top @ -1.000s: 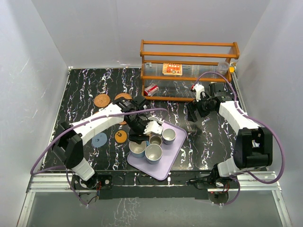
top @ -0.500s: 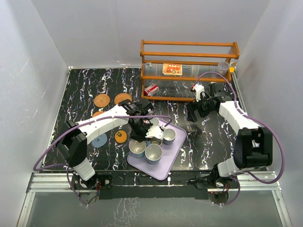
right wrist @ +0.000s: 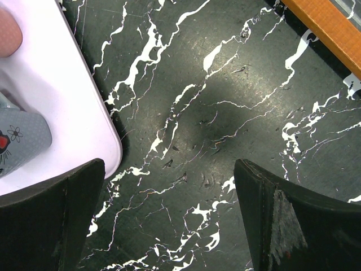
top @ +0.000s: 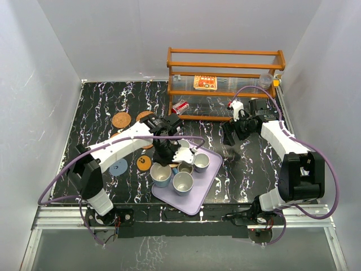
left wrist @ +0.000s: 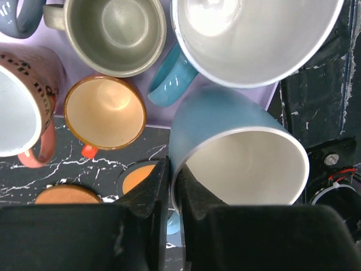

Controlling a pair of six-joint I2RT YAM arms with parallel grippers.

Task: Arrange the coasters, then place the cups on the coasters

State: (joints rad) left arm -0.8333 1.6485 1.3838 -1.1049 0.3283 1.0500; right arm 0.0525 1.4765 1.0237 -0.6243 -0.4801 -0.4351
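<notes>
A black marbled table [top: 248, 169] is backed by a wooden rack [top: 225, 53] in which a printed packet [top: 205, 82] is shelved; a red-and-white can [top: 180, 106] is laid low in it. On a lilac tray [top: 203, 191] the blue cup [left wrist: 220, 116] is hemmed in by a wide pale cup [left wrist: 254, 34], an olive cup [left wrist: 115, 31], a small orange-lined cup [left wrist: 104, 110] and a pink cup [left wrist: 22, 96]. Its rim is pinched, tilted, by the closed left pincer [left wrist: 171, 175] at the tray's left edge. The right pincer [right wrist: 169, 220] is spread wide over bare table beside the tray's corner. Left of the tray a woven coaster [top: 120, 119], a dotted orange coaster [top: 144, 163] and a grey-blue coaster [top: 118, 167] are laid. The pink cup's black marks cannot be read.
</notes>
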